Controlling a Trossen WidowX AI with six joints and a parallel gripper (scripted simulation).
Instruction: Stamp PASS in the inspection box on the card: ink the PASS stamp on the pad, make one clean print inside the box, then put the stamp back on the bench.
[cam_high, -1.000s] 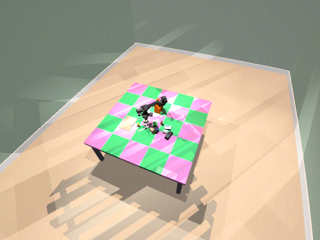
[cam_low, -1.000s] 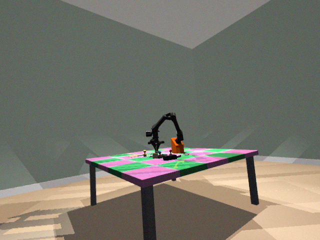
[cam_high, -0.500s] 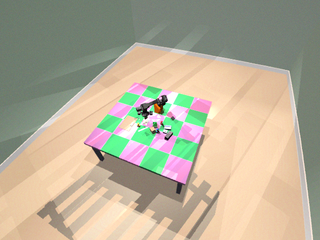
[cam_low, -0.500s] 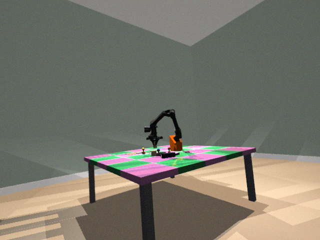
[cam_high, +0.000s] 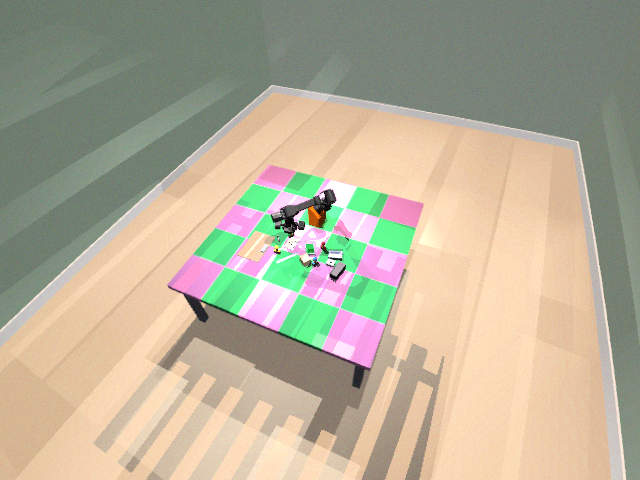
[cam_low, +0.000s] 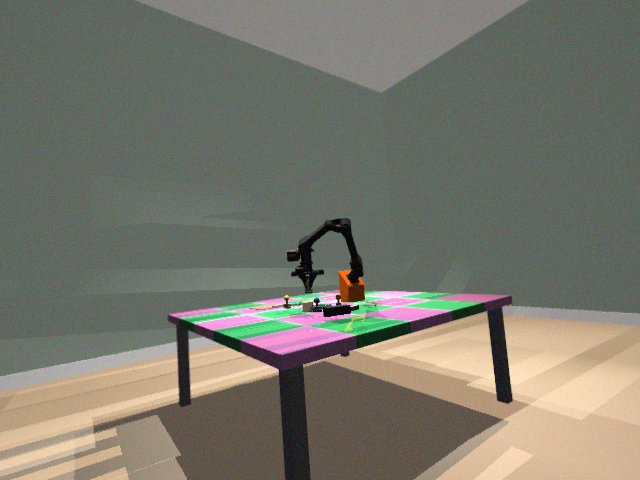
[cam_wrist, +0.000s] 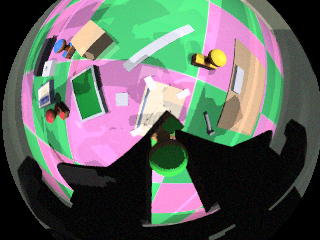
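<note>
Wrist view, left to right: a red-knobbed stamp (cam_wrist: 52, 115) and a blue-knobbed stamp (cam_wrist: 62, 46) sit near the left edge, next a green ink pad (cam_wrist: 86, 94) in its dark tray, a small white tile (cam_wrist: 122, 99), a long pale strip (cam_wrist: 159, 48), then the card (cam_wrist: 163, 102) near centre, a yellow-knobbed stamp (cam_wrist: 212, 59) standing upright, and a tan board (cam_wrist: 242, 87) far right. The claw (cam_wrist: 170, 154) is closed narrow on the green-knobbed stamp (cam_wrist: 170, 156), one finger each side of the knob, and the stamp is lifted off the checkered worktop (cam_wrist: 180, 7), hanging just at the near edge of the card. I take this green one as the PASS stamp, though no lettering is readable. Whether the face is already inked cannot be told; the pad is off to the left, apart from the claw. Step in hand looks like lining up over the card for the print. To do it well: keep the stamp upright, centre it over the inspection box (box outline too small to make out here), go straight down, one firm touch, straight up, no sliding or second dab. Grip must not twist on the knob. In the exterior view the claw (cam_low: 308, 285) hangs above the worktop, clear of the other items.
</note>
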